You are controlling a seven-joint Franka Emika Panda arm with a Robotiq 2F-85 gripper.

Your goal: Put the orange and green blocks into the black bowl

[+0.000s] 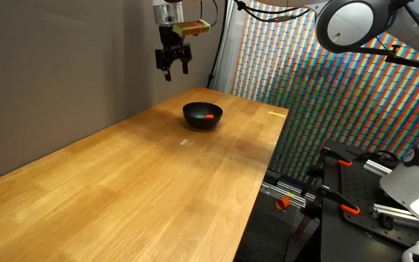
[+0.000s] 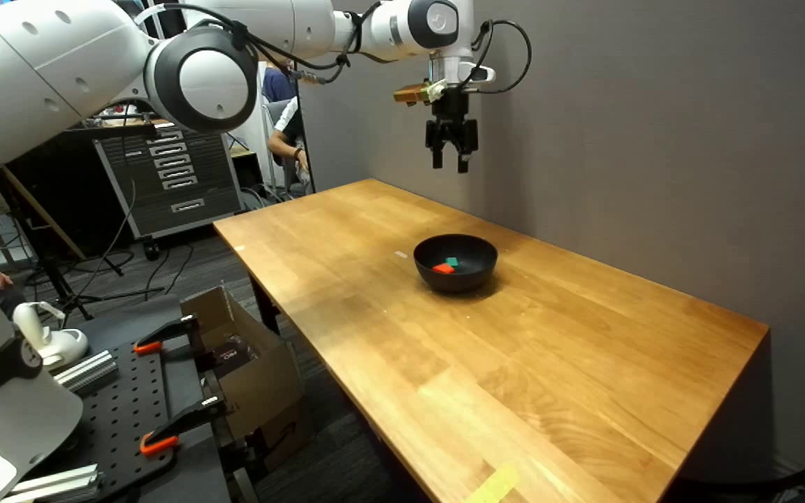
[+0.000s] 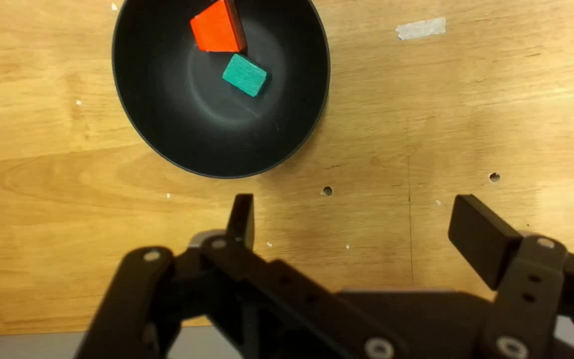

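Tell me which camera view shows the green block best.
The wrist view, looking into the black bowl: the green block shows large, its top face unobstructed. In both exterior views it's just a small green patch.

One black bowl [image 3: 217, 144] at the upper left of the wrist view holds one orange block [image 3: 216, 29] and one green block [image 3: 245, 75]. Two fingers [image 3: 484, 239] stand in the lower half of that frame. The single bench [image 3: 92, 199] shows two round holes [image 3: 327, 191] right of centre and one pale strip of tape [image 3: 421, 28] at the upper right. Two orange-tipped clamps [image 1: 340, 200] appear low in both exterior views. In an exterior view one orange cup [image 1: 283, 203] lies at the lower right; in an exterior view one cardboard box [image 2: 263, 391] stands at the lower left.
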